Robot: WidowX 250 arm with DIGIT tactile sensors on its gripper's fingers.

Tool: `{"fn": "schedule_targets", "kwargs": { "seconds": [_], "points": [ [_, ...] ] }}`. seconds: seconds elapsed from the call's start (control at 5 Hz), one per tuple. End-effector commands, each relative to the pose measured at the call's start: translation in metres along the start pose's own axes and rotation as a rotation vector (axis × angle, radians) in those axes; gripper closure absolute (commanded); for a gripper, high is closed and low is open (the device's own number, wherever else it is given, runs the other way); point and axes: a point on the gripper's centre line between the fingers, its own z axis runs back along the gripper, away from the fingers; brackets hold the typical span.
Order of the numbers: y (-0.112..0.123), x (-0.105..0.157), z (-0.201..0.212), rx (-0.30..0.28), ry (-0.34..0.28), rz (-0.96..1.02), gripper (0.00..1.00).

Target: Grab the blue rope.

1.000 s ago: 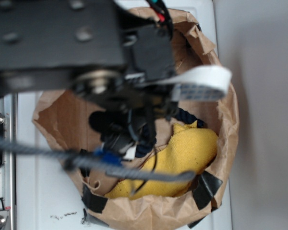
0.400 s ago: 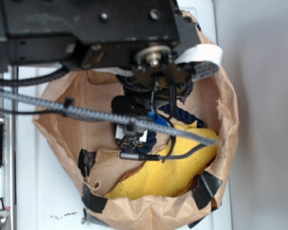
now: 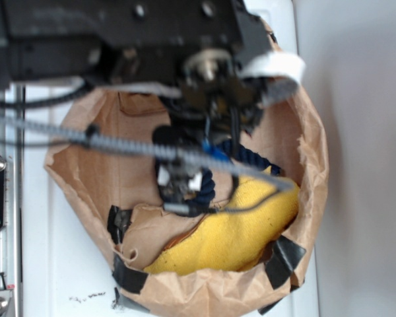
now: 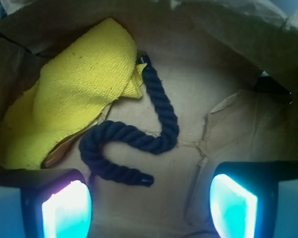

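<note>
Blue rope (image 4: 139, 139) lying on the brown floor of a paper bag (image 4: 223, 99), bent in an S-curve: upper end touching the corner of a yellow cloth (image 4: 69, 94), a long stretch running down to a bend on the right, then back left and curling round to a lower end near the bottom of the wrist view. Whole rope dark navy there; no part lifted off the paper.

Pincer (image 4: 149, 203) spread wide, hanging above the rope with nothing between its two fingers (image 4: 64, 208), both glowing pale cyan at the lower corners. Lower end of the rope just above the gap, nearer the left-hand finger; no contact visible.

Cloth bunched against the bag's wall, on the left in the wrist view, overlapping a torn flap of brown paper at its lower edge.

From the exterior view: bag (image 3: 86, 172) standing open on a white table (image 3: 53, 277), rim rolled down and patched with black tape (image 3: 284, 257). Black arm (image 3: 119, 39) blurred across the top, reaching down into the bag, with a grey braided cable (image 3: 119, 144) crossing in front. Pincer (image 3: 181, 188) low inside the bag, fingers hard to make out here. Rope (image 3: 251, 155) only partly showing, a dark loop beside the pincer and another stretch past the arm above the cloth (image 3: 244, 224), with a small brighter blue spot close to the arm. White ribbon strip (image 3: 274, 66) curling off the arm near the bag's far rim
</note>
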Motion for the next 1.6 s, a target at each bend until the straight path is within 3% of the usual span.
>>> {"fn": "schedule_targets", "kwargs": {
  "seconds": [0.0,0.2,0.8,1.4],
  "points": [
    [0.027,0.018,-0.017,0.044,-0.063,0.026,0.00],
    [0.022,0.027,-0.029,0.046,-0.047,0.014,0.00],
    [-0.001,0.046,-0.061,0.060,-0.084,-0.019,0.00],
    [-0.008,0.063,-0.088,0.004,-0.088,0.016,0.00]
  ]
}}
